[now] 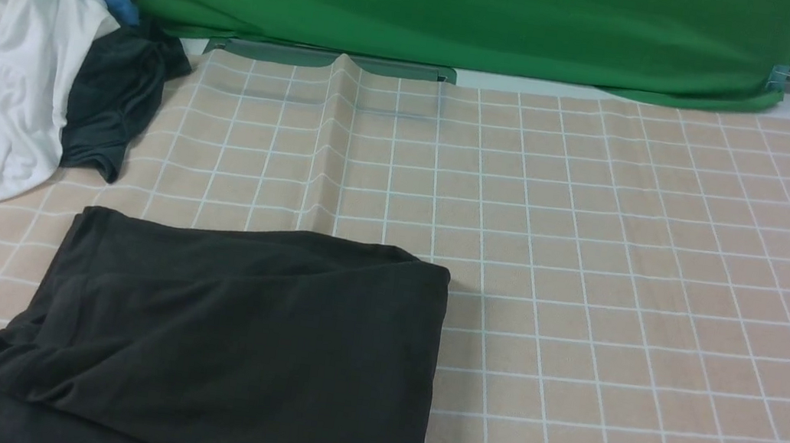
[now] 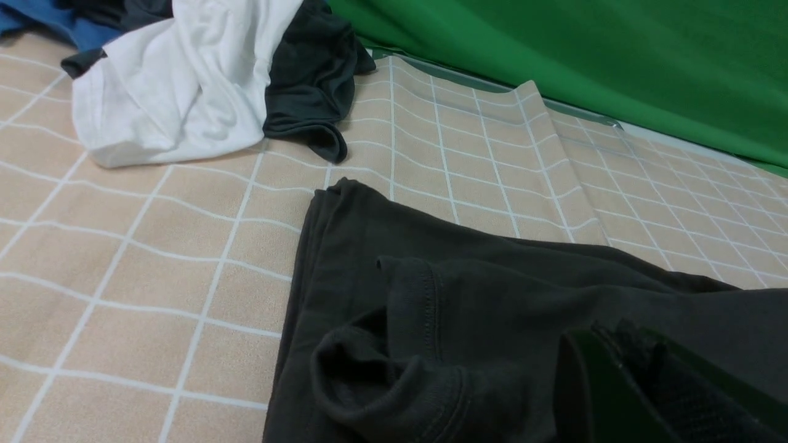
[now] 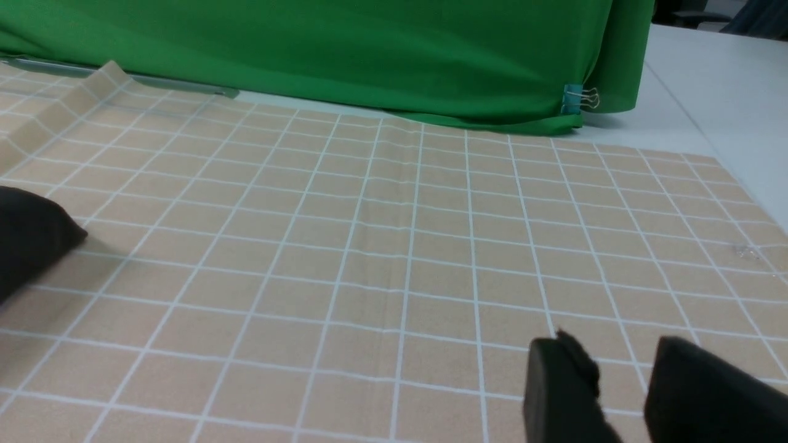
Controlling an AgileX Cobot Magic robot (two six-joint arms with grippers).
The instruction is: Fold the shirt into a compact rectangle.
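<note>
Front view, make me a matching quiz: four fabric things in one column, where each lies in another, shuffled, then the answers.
Things:
1. black T-shirt
2. white garment
3. green backdrop cloth
4. checked tablecloth

Places:
A. hanging along the far edge
B. spread bare over the right half
C. folded at the near left
D. crumpled in the far-left pile

Pairs: 1-C, 2-D, 3-A, 4-B
</note>
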